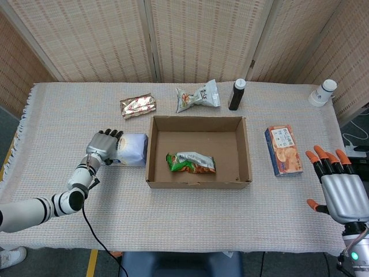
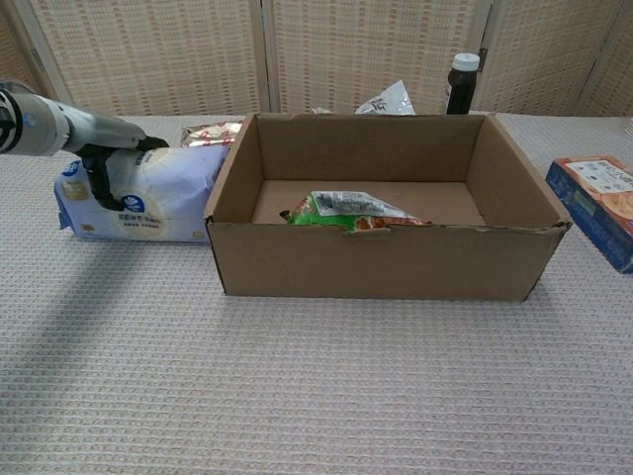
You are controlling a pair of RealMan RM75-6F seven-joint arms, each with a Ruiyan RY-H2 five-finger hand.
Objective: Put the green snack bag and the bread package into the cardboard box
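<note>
The cardboard box (image 1: pixel 198 184) (image 2: pixel 386 262) stands open at the table's centre. The green snack bag (image 1: pixel 191 163) (image 2: pixel 351 208) lies flat on its floor. Against the box's left wall lies the pale lavender-and-white bread package (image 1: pixel 132 149) (image 2: pixel 163 188), resting on the cloth. My left hand (image 1: pixel 104 144) (image 2: pixel 104 148) grips its left end, fingers curled over the top and thumb down the front face. Off the table's front right corner, my right hand (image 1: pixel 340 184) is held palm-down with fingers spread and nothing in it; the chest view does not show it.
A gold-red wrapper (image 1: pixel 138 105) (image 2: pixel 210 132), a white-green snack bag (image 1: pixel 198 96) (image 2: pixel 389 99) and a dark bottle (image 1: pixel 236 94) (image 2: pixel 463 81) lie behind the box. A blue cracker box (image 1: pixel 283 150) (image 2: pixel 601 203) lies right of it. A white jar (image 1: pixel 323 92) sits far right.
</note>
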